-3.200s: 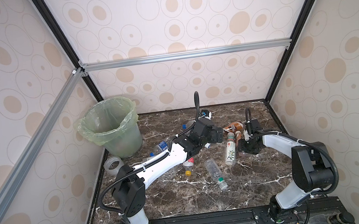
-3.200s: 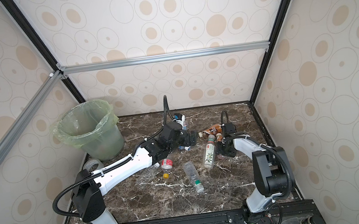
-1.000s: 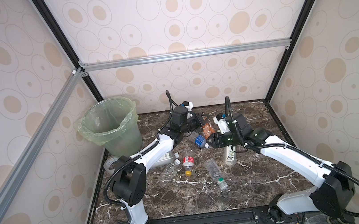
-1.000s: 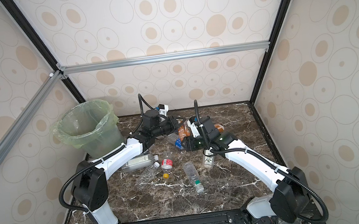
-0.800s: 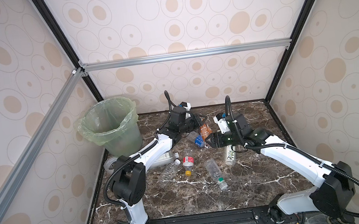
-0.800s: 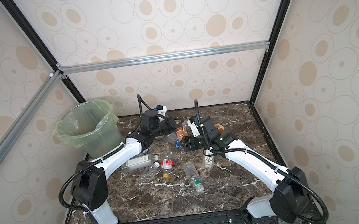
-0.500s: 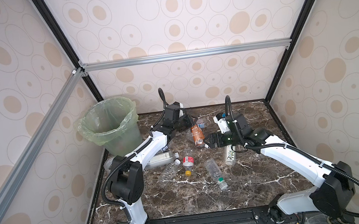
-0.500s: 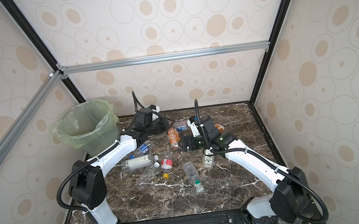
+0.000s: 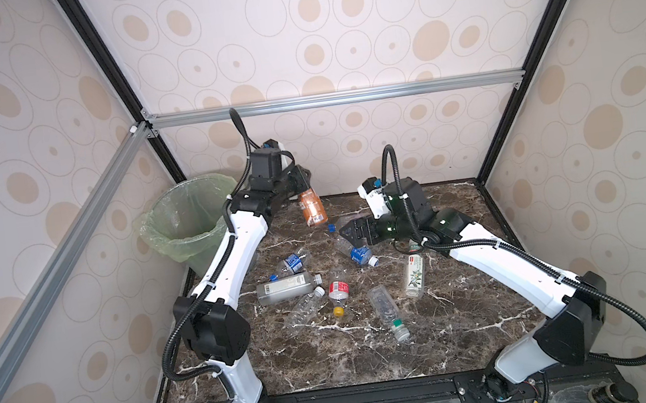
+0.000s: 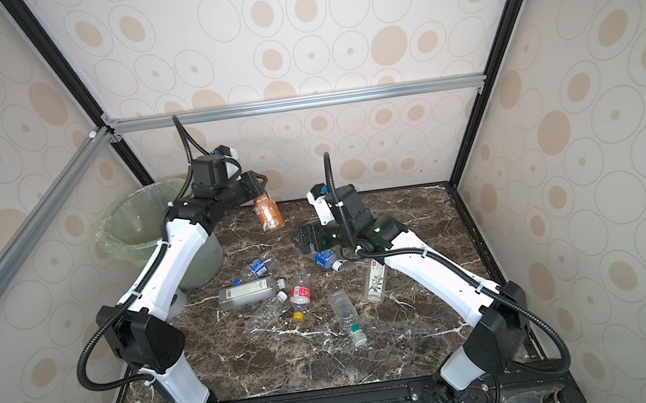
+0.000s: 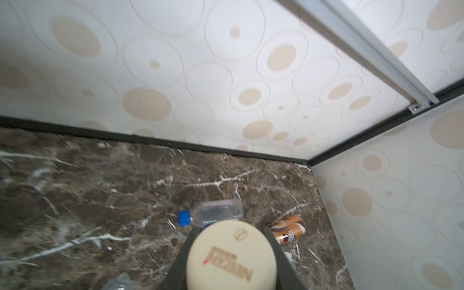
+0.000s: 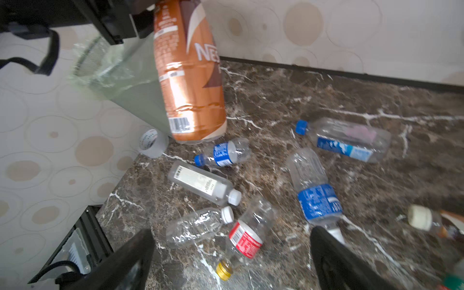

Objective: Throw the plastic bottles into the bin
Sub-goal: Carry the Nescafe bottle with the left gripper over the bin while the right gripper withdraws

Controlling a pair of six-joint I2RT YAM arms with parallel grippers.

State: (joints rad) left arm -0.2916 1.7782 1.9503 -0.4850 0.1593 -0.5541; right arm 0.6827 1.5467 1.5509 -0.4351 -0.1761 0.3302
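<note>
My left gripper (image 9: 302, 181) (image 10: 257, 186) (image 11: 231, 231) is shut on the cream cap of a brown-orange plastic bottle (image 9: 312, 211) (image 10: 268, 216) (image 12: 190, 75). The bottle hangs tilted in the air, above the table to the right of the bin (image 9: 190, 223) (image 10: 136, 229) (image 12: 130, 82), a green-lined basket at the back left. My right gripper (image 9: 348, 231) (image 10: 303, 238) (image 12: 229, 238) stands open and empty at mid-table above the loose bottles. Several bottles lie below: a blue-labelled one (image 9: 354, 251) (image 12: 317, 200), a red-labelled one (image 9: 338, 290) (image 12: 247, 238) and a white-labelled one (image 9: 286, 290) (image 12: 200, 184).
A clear tape roll (image 12: 152, 143) lies at the bin's foot by the left wall. Another brown bottle (image 11: 288, 231) lies near the back right corner, and a green-capped bottle (image 9: 387, 312) lies nearer the front. Walls enclose the marble table (image 9: 373, 355) on three sides.
The right gripper has opened and let go of the brown bottle. The left gripper has carried that bottle up and to the left, toward the bin.
</note>
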